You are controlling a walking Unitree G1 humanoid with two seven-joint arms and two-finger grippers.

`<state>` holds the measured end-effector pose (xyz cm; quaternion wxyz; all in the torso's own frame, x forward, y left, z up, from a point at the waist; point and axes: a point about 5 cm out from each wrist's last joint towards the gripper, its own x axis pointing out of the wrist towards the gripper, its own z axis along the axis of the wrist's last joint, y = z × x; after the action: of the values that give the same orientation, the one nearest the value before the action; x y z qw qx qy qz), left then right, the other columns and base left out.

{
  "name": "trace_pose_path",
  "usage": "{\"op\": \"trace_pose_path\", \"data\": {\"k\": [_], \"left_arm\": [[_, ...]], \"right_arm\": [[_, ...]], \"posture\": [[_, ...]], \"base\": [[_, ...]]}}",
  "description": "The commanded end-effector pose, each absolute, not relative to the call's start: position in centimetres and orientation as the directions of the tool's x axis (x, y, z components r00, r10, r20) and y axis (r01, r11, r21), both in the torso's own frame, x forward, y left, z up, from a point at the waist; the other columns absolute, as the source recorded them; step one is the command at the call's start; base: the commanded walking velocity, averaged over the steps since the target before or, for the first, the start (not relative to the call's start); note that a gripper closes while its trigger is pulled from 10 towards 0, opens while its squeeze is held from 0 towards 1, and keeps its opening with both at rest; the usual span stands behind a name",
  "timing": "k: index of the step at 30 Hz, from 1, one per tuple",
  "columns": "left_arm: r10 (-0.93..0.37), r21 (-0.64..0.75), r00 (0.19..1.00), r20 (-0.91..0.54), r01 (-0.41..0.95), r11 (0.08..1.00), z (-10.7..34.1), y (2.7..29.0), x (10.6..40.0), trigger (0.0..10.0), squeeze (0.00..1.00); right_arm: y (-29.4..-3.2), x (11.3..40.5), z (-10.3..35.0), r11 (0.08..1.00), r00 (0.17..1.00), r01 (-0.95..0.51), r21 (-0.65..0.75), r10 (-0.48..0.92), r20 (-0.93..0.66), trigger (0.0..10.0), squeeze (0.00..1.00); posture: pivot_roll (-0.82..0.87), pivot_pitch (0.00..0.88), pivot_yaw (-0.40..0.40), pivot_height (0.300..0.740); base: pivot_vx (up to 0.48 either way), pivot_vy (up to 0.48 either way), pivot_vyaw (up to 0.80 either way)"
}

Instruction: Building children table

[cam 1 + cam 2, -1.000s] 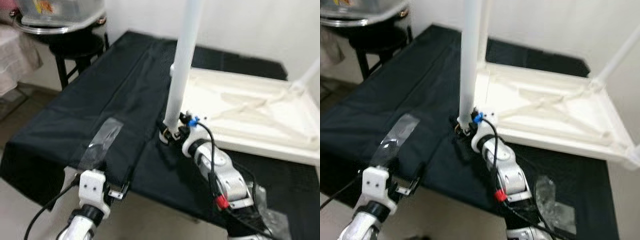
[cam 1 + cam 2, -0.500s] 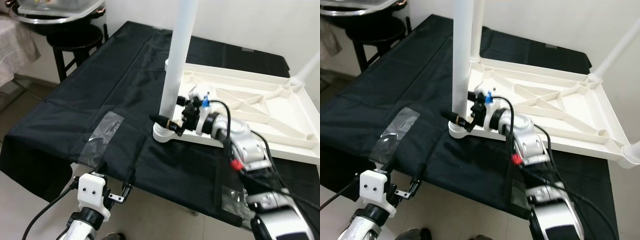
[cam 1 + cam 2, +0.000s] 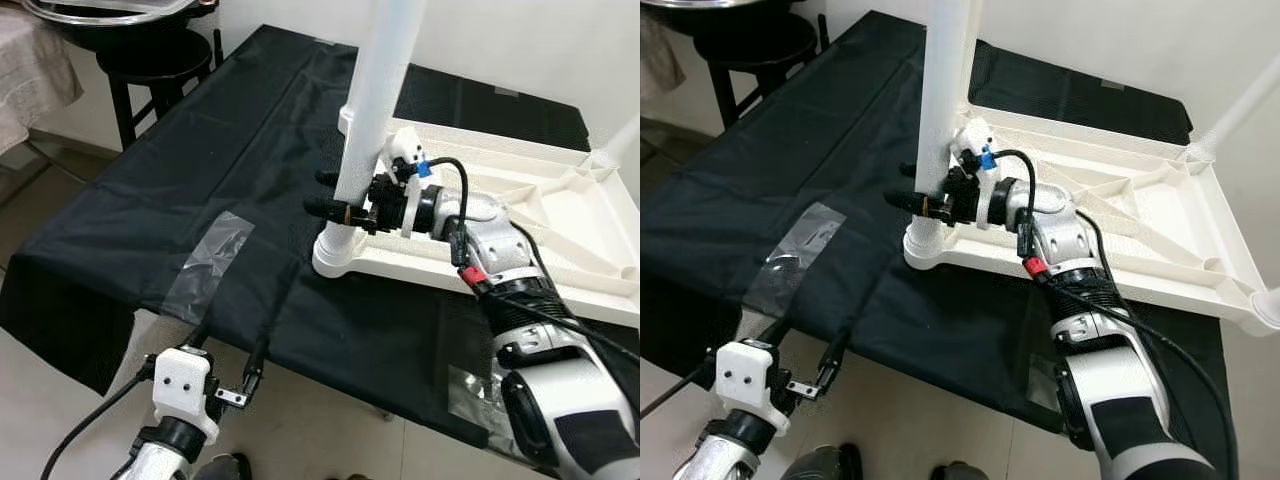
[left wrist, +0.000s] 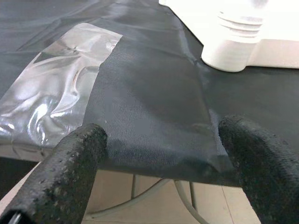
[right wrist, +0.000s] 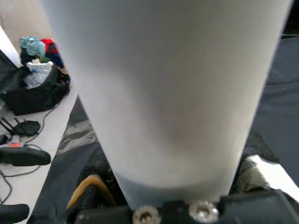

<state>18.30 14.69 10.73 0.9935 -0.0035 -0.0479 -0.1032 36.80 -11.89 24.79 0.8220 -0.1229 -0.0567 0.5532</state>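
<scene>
A black cloth (image 3: 210, 170) covers the whole work surface, creased along its length and hanging over the near edge, with a patch of clear tape (image 3: 212, 262) stuck down close to that edge on the robot's left side. On the right half of the cloth lies the white children's table top (image 3: 1120, 215), upside down so its ribbed underside faces up, one corner reaching toward the middle of the surface. A white table leg (image 3: 372, 120) stands upright in the round socket (image 3: 338, 252) at that corner, and a second leg rises slanted from the top's far right corner. The right gripper (image 3: 335, 195) reaches in from the right, its black fingers clamped round the upright leg a little above the socket; in the right wrist view the leg (image 5: 173, 102) sits tight against the fingers. The left gripper (image 3: 228, 352) hovers low at the near edge of the surface, beside the tape, fingers spread apart and holding nothing. Beyond the far left corner stands a dark stool (image 3: 155, 70) carrying a metal-rimmed tray, against a pale wall, over a light floor (image 3: 60, 400).
</scene>
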Motion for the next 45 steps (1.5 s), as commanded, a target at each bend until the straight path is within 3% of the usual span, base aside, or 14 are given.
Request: {"op": "trace_pose_path", "data": {"k": [1,10,11,12,13,14,15,19,26,27,34,35,40,45], "left_arm": [[-0.202,-0.014,0.977,0.067,0.203,0.979,10.2,14.6,18.1,10.0,0.00],[-0.206,-0.012,0.976,0.066,0.207,0.978,10.1,14.7,18.5,10.0,0.00],[-0.205,-0.011,0.977,0.066,0.206,0.978,10.1,14.8,18.6,10.0,0.00],[-0.205,-0.011,0.977,0.066,0.206,0.978,10.1,14.8,18.6,10.0,0.00],[-0.203,-0.010,0.977,0.064,0.204,0.979,9.9,14.9,18.7,10.0,0.00],[-0.203,-0.010,0.977,0.064,0.204,0.979,9.9,14.9,18.7,10.0,0.00],[-0.200,-0.009,0.978,0.065,0.200,0.980,9.9,15.0,18.9,10.0,0.00],[-0.201,-0.006,0.978,0.059,0.202,0.979,9.4,15.1,19.6,10.0,0.00],[-0.212,-0.025,0.976,0.052,0.214,0.977,9.0,15.2,20.2,10.0,0.00],[-0.212,-0.028,0.976,0.051,0.214,0.976,8.9,15.3,20.4,10.0,0.00],[-0.210,-0.028,0.976,0.054,0.211,0.977,8.9,15.3,20.6,10.0,0.00],[-0.208,-0.028,0.976,0.057,0.210,0.977,8.9,15.3,20.7,10.0,0.00],[-0.210,-0.039,0.975,0.067,0.213,0.976,9.1,15.0,20.5,10.0,0.00],[-0.214,-0.044,0.974,0.073,0.218,0.975,9.2,14.8,20.2,10.0,0.00]], "right_arm": [[-12.4,36.7,24.9,0.340,0.370,-0.895,-0.288,0.928,-0.055,0.0,0.00],[-13.1,36.3,23.9,0.380,0.406,-0.885,-0.270,0.913,-0.046,0.0,0.00],[-12.1,36.4,22.7,0.521,0.544,-0.815,-0.252,0.838,-0.027,0.0,0.00],[-12.1,36.4,22.7,0.521,0.544,-0.815,-0.252,0.838,-0.027,0.0,0.00],[-11.9,36.5,20.5,0.873,0.878,-0.466,-0.143,0.477,0.046,0.0,0.00],[-11.9,36.5,20.5,0.873,0.878,-0.466,-0.143,0.477,0.046,0.0,0.00],[-9.9,34.0,16.7,0.939,0.946,-0.322,-0.122,0.323,-0.015,0.0,0.00],[-5.8,30.7,12.3,0.934,0.935,-0.349,-0.080,0.340,-0.104,0.0,0.00],[-6.5,32.0,13.2,0.932,0.937,-0.349,-0.095,0.344,-0.069,0.0,0.00],[-6.9,32.1,13.6,0.930,0.937,-0.350,-0.109,0.345,-0.062,10.0,0.00],[-6.7,31.6,14.1,0.933,0.941,-0.338,-0.126,0.332,-0.063,10.0,0.00],[-7.1,31.7,15.0,0.925,0.932,-0.363,-0.115,0.361,-0.035,10.0,1.00],[-9.4,32.0,18.3,0.710,0.712,-0.691,-0.136,0.701,0.043,10.0,1.00],[-11.1,32.5,18.5,0.621,0.637,-0.757,-0.205,0.771,-0.017,10.0,1.00]], "posture": [[0.11,0.184,-0.127,0.740],[0.09,0.172,-0.118,0.740],[0.09,0.165,-0.132,0.740],[0.09,0.165,-0.132,0.740],[0.07,0.149,-0.130,0.740],[0.07,0.149,-0.130,0.740],[0.08,0.135,-0.113,0.740],[0.07,0.090,-0.086,0.740],[0.07,0.064,-0.089,0.740],[0.06,0.060,-0.075,0.740],[0.06,0.062,-0.072,0.740],[0.06,0.069,-0.067,0.740],[0.05,0.098,-0.074,0.740],[0.06,0.113,-0.083,0.740]], "base": [[0.000,0.000,0.00],[0.000,0.000,0.00],[0.000,0.000,0.00],[0.000,0.000,0.00],[0.000,0.000,0.00],[0.000,0.000,0.00],[0.000,0.000,0.00],[0.000,0.000,0.00],[0.000,0.000,0.00],[0.000,0.000,0.00],[0.000,0.000,0.00],[0.000,0.000,0.00],[0.000,0.000,0.00],[0.000,0.000,0.00]]}}
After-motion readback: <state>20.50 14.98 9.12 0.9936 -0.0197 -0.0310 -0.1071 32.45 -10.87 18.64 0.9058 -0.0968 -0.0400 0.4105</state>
